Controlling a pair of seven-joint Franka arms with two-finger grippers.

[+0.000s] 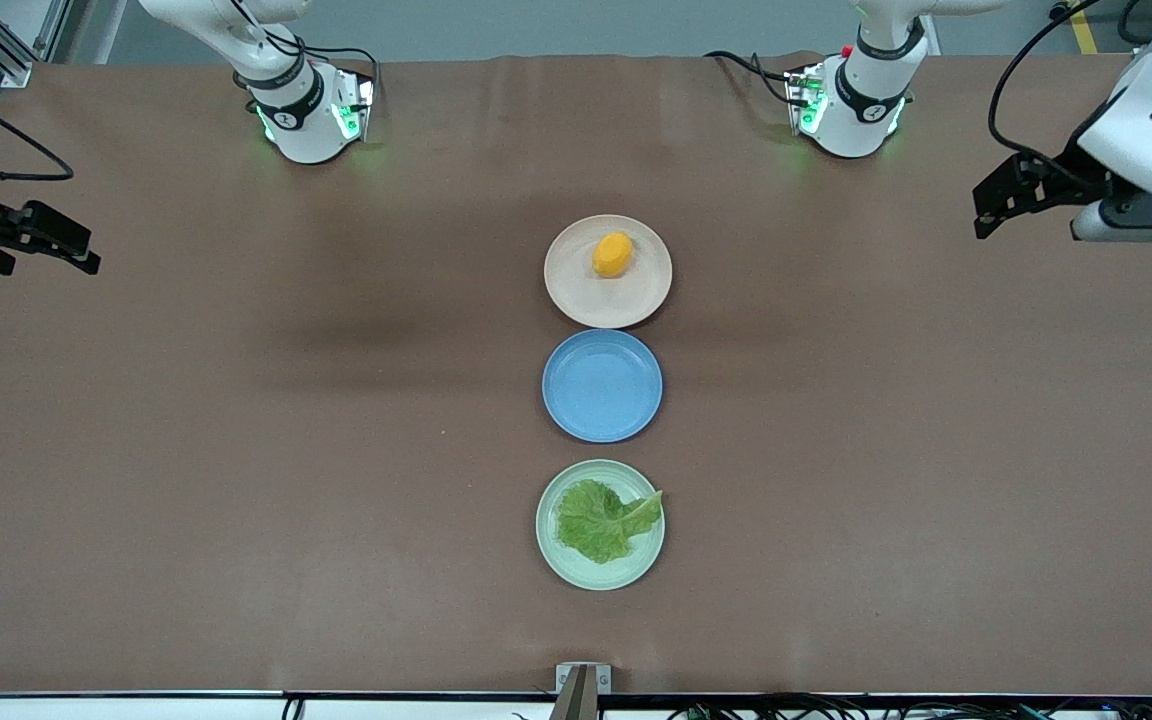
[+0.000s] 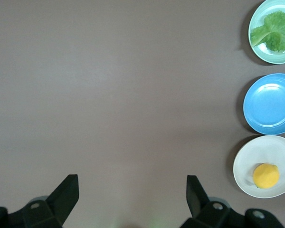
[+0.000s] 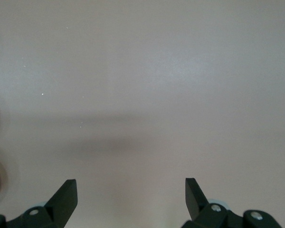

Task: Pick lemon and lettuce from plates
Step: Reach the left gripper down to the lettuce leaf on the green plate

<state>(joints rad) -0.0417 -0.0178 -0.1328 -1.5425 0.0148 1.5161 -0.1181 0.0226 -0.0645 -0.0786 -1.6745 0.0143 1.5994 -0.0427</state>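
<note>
1. Lemon point(image 1: 613, 255) sits on the beige plate point(image 1: 636, 300); lettuce point(image 1: 601, 520) lies on the mint plate point(image 1: 548, 545), nearest the front camera.
2. Left gripper point(image 1: 1004, 205) and right gripper point(image 1: 51, 240) hover spread over opposite table point(image 1: 236, 450) ends.
3. Risk: the rounded lemon may roll from closing fingers; the thin leaf may slip.

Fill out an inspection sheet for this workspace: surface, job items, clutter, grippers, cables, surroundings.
Surface: brown matte table, faint creases.
Job items: small orange-yellow lemon on the pale beige-pink plate; crinkled green lettuce leaf on the pale mint green plate, nearest the front camera.
Clutter: empty round blue plate between those two.
Grippers: left gripper open over bare table at the left arm's end; right gripper open over the right arm's end; the left moves, the right waits.
Cables: black cables by the arm bases.
Surroundings: metal frame at the far left corner, small metal bracket at the near edge.
</note>
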